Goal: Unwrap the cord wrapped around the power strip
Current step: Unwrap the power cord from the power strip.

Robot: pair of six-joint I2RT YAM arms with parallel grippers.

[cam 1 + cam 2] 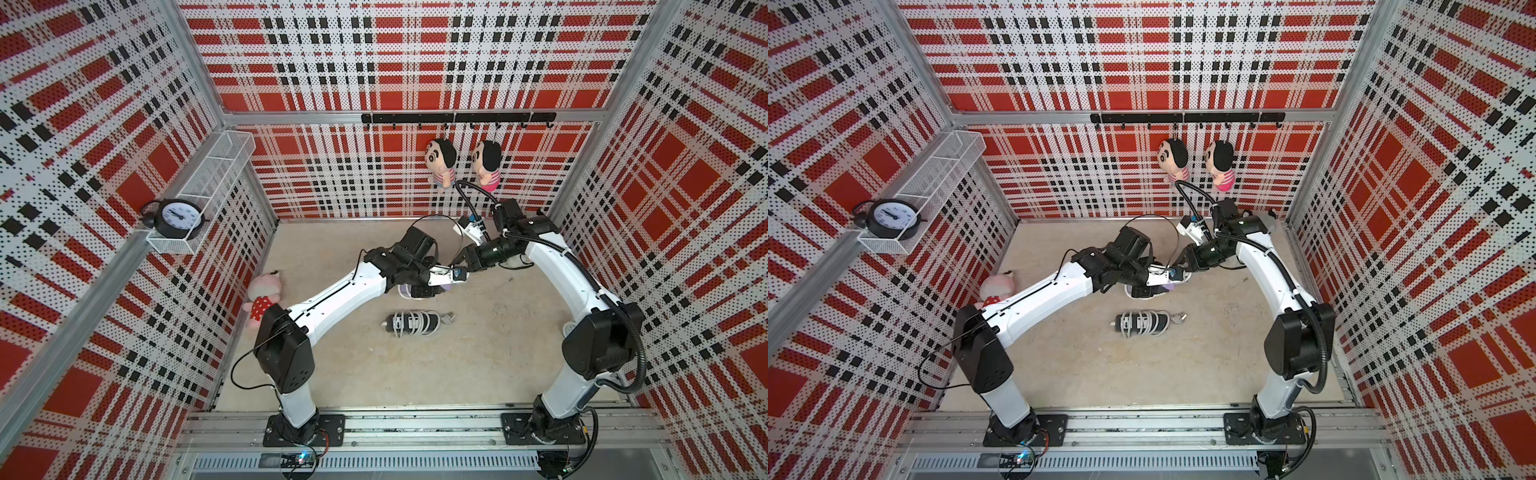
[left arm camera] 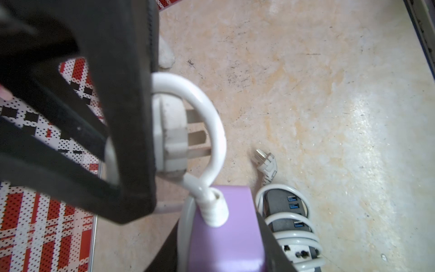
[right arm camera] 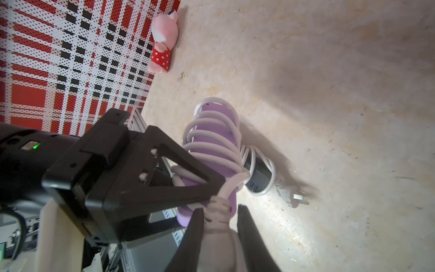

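As I judge it, the step in hand is drawing the first turn of cord (image 2: 217, 136) off the purple power strip (image 3: 216, 110). To do it well, my right fingers (image 3: 202, 216) should carry the plug (image 3: 217, 219) around the strip in the direction that loosens the coils. A straight pull away would likely cinch the turns tighter. My left fingers (image 3: 202, 186) need a firm hold so the strip does not twist with the pull. I should also watch that a freed loop does not snag on the left fingertip, which lies just beside the coils.

My right fingers are nearly closed, one on either side of the plug's body, gripping it. Just past their tips the cord bends in a short loop to the strain relief at the near end of the strip. My left fingers stand partly open, clamped across that same end of the strip, which appears lifted off the surface (image 1: 478, 353). One left finger shows plainly in the right wrist view; the other is mostly hidden behind the strip. The two pairs of fingers are just beside each other. Beyond the left fingers, on the side away from the right ones, the turns wrap tightly along the strip's length, and none looks unwound yet.

Below the fingers a black power strip (image 1: 411, 324), also wrapped in white cord, lies on the surface, and neither pair of fingers holds it.
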